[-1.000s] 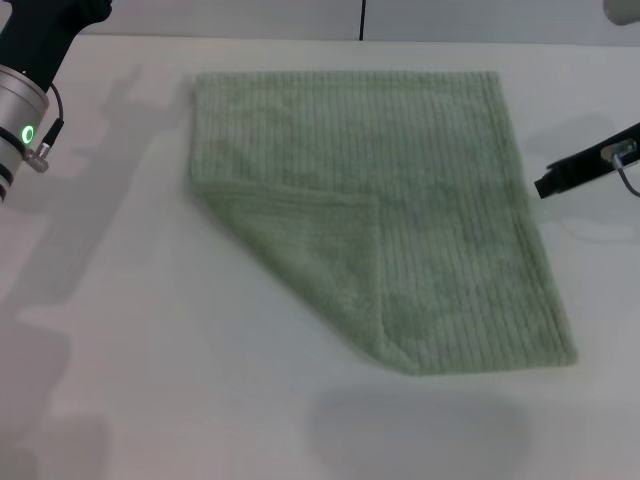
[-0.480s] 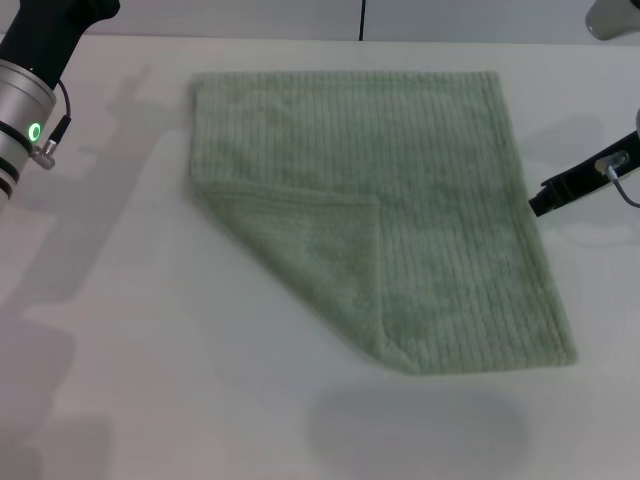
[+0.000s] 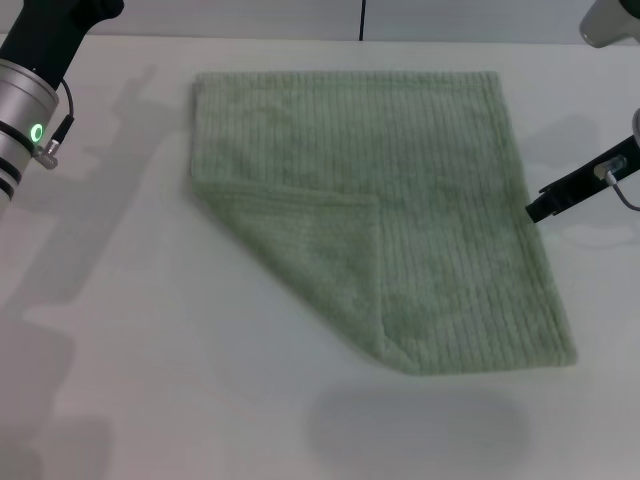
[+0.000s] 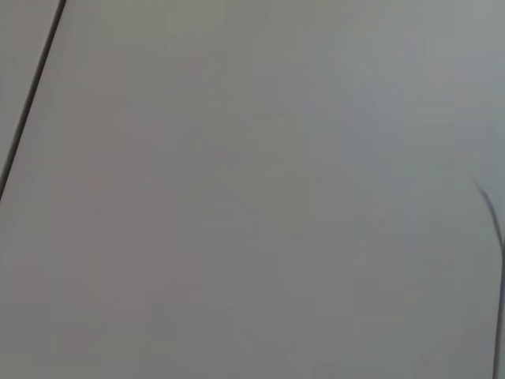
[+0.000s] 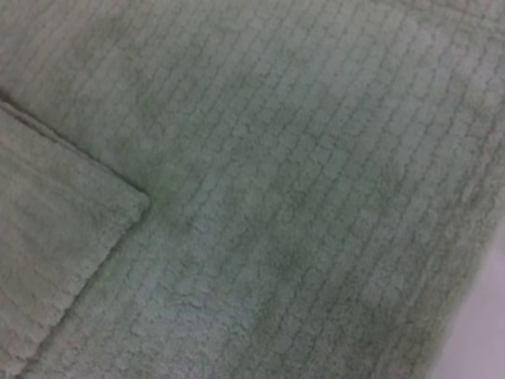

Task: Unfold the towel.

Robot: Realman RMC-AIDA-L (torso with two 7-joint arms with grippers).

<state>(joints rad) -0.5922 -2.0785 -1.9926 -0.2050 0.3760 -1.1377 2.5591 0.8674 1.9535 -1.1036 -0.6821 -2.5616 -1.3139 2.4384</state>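
The pale sage-green towel [image 3: 400, 180] lies flat on the white table in the head view, with its near left corner folded over into a triangular flap [image 3: 315, 255]. The right wrist view is filled by the ribbed towel [image 5: 300, 197] and the flap's corner [image 5: 71, 237]. My right gripper [image 3: 540, 208] shows as a dark tip just at the towel's right edge, above the table. My left arm [image 3: 30, 90] is at the far left, away from the towel; its gripper is out of view.
The white table [image 3: 150, 380] surrounds the towel. The left wrist view shows only a plain grey surface [image 4: 252, 189] with a dark line at one corner.
My right gripper has moved a little left and down towards the towel's right edge. My left arm has shifted slightly. The towel has not moved.
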